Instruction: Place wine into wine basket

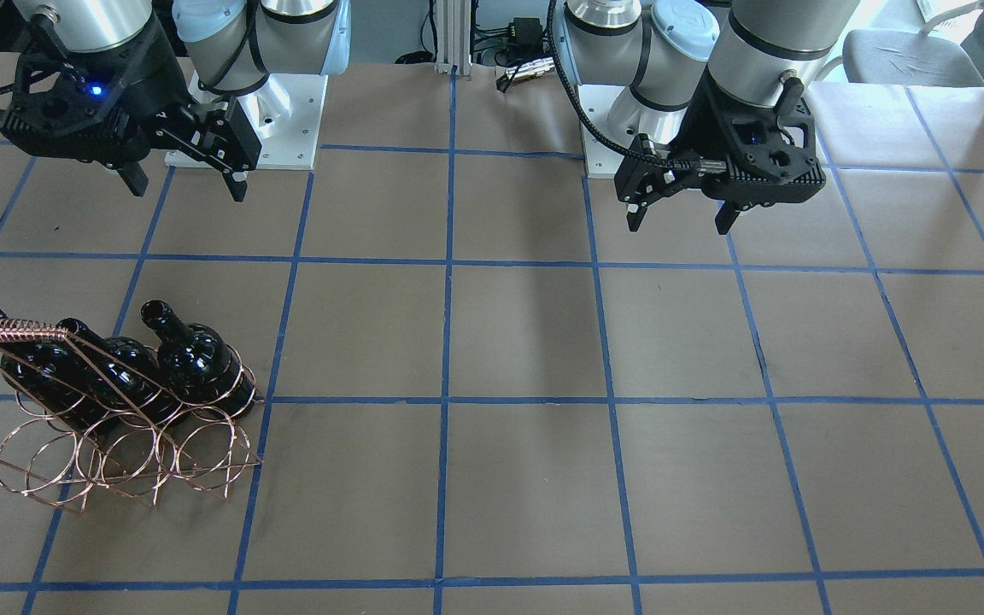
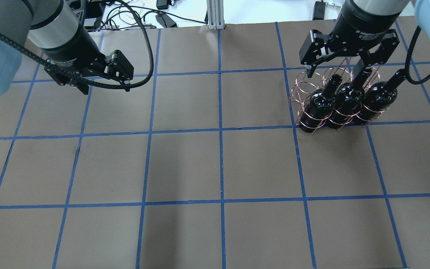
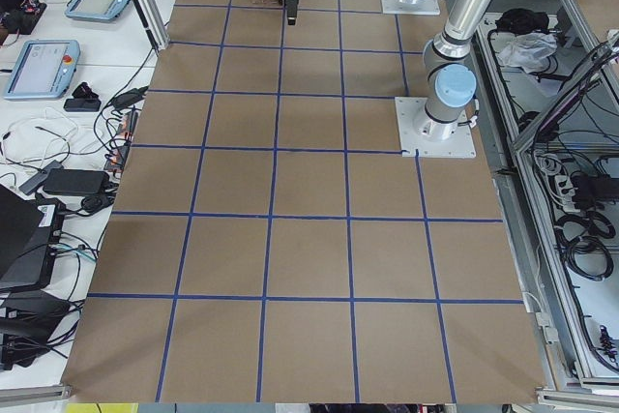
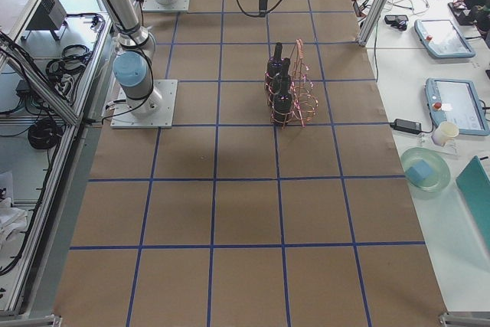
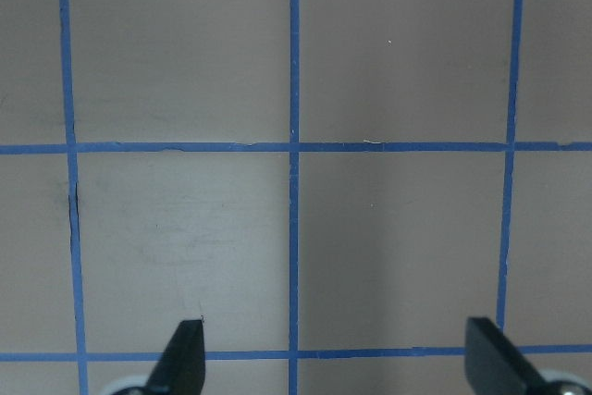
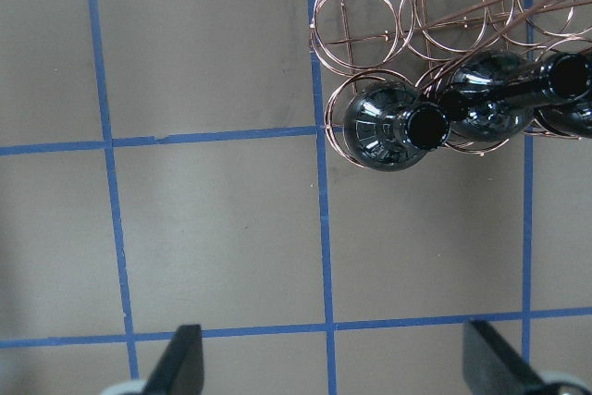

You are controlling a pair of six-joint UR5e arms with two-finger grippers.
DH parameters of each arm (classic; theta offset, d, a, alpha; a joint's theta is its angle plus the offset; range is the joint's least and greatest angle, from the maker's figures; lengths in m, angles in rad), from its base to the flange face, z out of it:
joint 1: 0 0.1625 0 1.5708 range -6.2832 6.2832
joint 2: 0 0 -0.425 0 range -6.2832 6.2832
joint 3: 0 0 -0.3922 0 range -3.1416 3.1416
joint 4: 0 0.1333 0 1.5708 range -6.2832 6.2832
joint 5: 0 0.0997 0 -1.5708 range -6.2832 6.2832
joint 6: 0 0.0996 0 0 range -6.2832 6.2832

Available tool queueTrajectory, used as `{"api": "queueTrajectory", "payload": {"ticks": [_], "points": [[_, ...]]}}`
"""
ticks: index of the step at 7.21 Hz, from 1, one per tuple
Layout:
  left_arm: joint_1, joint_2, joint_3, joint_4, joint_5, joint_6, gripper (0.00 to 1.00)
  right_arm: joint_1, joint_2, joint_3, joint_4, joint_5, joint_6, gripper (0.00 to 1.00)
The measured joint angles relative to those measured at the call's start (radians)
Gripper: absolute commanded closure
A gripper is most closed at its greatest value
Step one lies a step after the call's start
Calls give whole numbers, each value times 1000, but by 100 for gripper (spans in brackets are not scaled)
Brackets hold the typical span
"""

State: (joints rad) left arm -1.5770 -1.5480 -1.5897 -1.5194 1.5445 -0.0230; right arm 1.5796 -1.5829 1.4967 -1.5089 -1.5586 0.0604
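Three glossy near-black wine bottles (image 1: 202, 359) (image 1: 120, 367) (image 1: 39, 367) stand upright in one row of loops of the copper wire wine basket (image 1: 116, 457), necks pointing up. In the overhead view the bottles (image 2: 317, 108) sit side by side in the basket (image 2: 301, 87). My right gripper (image 1: 184, 188) hangs open and empty above and behind the basket. From its wrist I look down on the bottle mouths (image 6: 425, 125) and the empty loops (image 6: 365, 16). My left gripper (image 1: 678, 226) is open and empty over bare table, far from the basket.
The table (image 2: 218, 164) is brown paper with a blue tape grid. The arm bases (image 1: 244, 128) (image 1: 620, 137) stand at the robot's edge. Cables and an aluminium post (image 2: 215, 15) sit beyond the table's far edge in the overhead view.
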Motion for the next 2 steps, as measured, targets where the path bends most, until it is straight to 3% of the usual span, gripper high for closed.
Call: {"api": "queueTrajectory", "payload": {"ticks": [2], "points": [[0, 0, 0, 2, 0, 0, 0, 0, 2, 3, -2, 1, -3, 0]]}}
